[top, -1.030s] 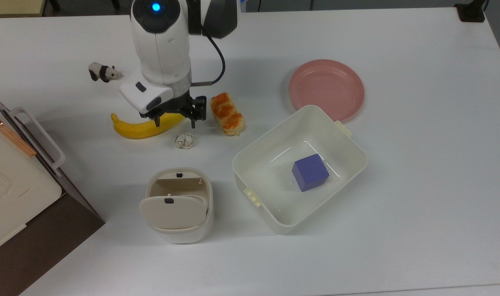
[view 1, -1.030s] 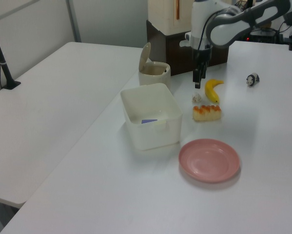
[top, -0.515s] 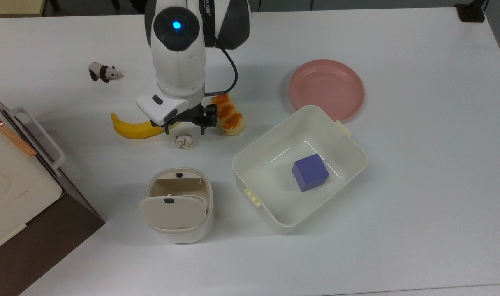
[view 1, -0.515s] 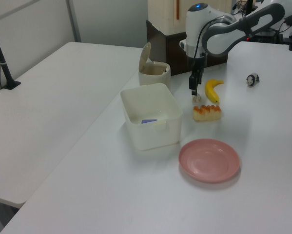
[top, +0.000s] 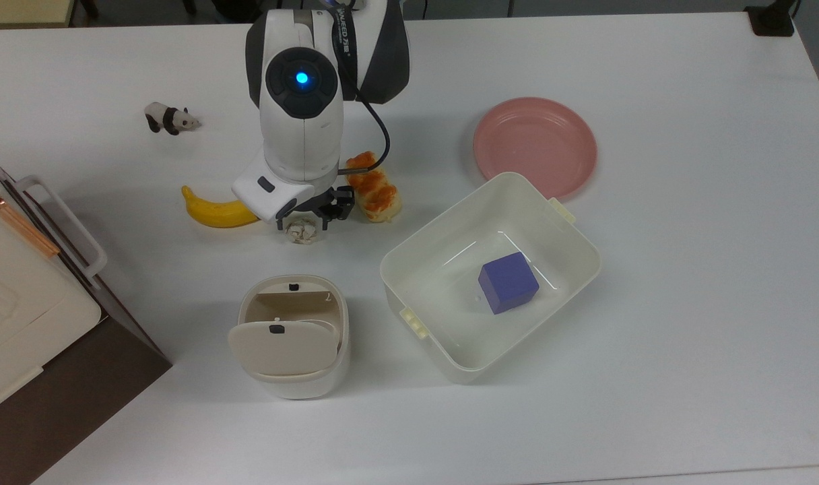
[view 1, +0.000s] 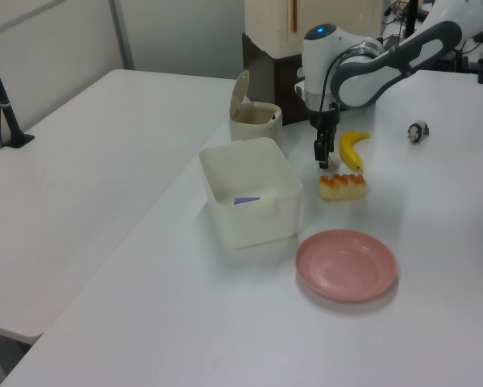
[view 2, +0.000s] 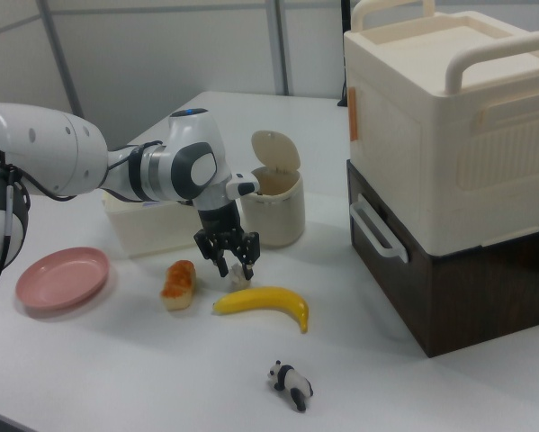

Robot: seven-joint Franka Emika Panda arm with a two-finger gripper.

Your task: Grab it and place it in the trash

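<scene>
The crumpled whitish paper ball [top: 303,232] lies on the white table between the banana [top: 215,213] and the bread roll [top: 376,189]. My gripper [top: 306,219] is lowered straight over it, open, with one black finger on each side of the ball. In the right view the ball [view 2: 241,275] shows just below the gripper [view 2: 232,262]. In the left view the gripper [view 1: 322,158] stands in front of the ball. The cream trash bin [top: 291,337] stands a little nearer the top view's bottom edge, its flap lid tipped open; it is also seen in the other two views [view 1: 255,121] [view 2: 274,202].
A white tub [top: 443,229] holding a blue cube [top: 508,281] sits at the top view's right of the bin, a pink plate [top: 535,145] beyond it. A toy panda [top: 169,118] stands at the upper left. A large cream-and-brown box [top: 19,303] borders the left edge.
The arm has swung toward the top view's right and come down: the gripper moved from above the banana to sit over the paper ball, fingers straddling it.
</scene>
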